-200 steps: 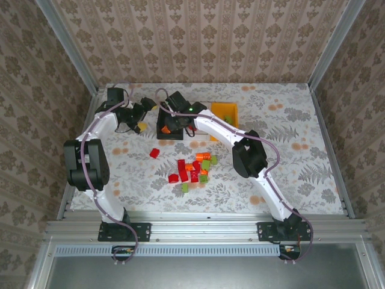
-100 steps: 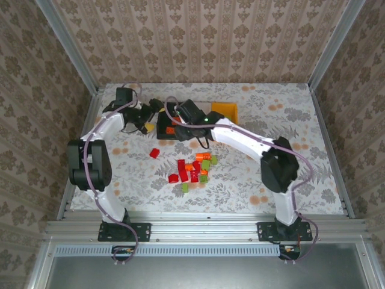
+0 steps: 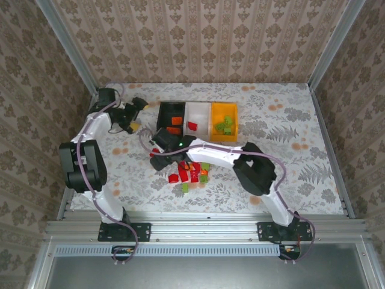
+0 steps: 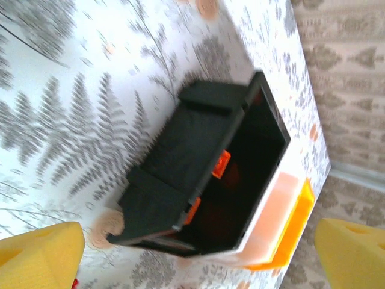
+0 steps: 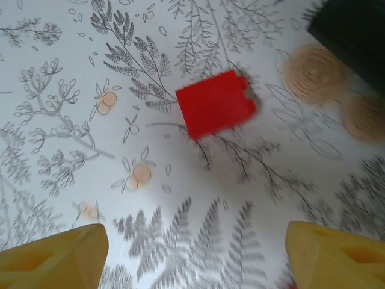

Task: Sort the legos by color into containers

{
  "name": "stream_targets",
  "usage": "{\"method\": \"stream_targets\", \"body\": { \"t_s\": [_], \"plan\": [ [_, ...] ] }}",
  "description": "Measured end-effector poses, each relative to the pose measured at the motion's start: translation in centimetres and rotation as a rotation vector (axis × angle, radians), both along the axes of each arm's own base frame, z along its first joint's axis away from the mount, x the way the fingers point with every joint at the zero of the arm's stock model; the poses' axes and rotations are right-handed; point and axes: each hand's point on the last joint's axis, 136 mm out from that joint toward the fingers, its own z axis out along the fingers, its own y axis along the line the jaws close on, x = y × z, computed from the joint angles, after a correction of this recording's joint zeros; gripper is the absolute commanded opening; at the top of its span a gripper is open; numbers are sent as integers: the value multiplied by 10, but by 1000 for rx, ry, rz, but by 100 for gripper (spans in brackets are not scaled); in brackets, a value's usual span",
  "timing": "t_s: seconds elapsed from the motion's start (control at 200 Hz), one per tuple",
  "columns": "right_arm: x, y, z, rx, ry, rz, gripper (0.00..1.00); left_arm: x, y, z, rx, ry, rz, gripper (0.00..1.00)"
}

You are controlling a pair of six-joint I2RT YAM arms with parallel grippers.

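Above the worktop (image 3: 289, 162), the right arm (image 3: 222, 155) has swung off the black bin (image 4: 174, 156) to the left edge of the pile of legos (image 3: 192, 171). The right claw (image 5: 198, 253), now wide, hovers over a lone red brick (image 5: 215, 111). The left claw (image 3: 135, 115) stays wide beside the black bin.

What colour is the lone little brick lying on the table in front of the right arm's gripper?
Red. The small plastic brick shows best in the right wrist view.
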Motion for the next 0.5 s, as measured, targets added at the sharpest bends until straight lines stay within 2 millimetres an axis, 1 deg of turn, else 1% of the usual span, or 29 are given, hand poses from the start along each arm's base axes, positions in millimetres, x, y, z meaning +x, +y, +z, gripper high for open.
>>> {"method": "stream_targets", "body": {
  "t_s": [0.06,0.1,0.275,0.37,0.445,0.5],
  "plan": [
    [7,7,-8,-9,-9,14,83,2,11,0,2,1,26,100],
    [12,11,-13,-17,-15,22,84,2,15,0,2,0,33,100],
    [31,23,-27,-45,-47,47,84,2,13,0,-1,0,28,100],
    [36,27,-37,-63,-50,58,83,2,12,1,-5,-1,26,100],
    [39,27,-47,-86,-59,61,82,2,12,1,-5,-4,26,100],
    [41,27,-46,-91,-64,62,81,2,12,1,-5,-3,26,100]
  ]
}}
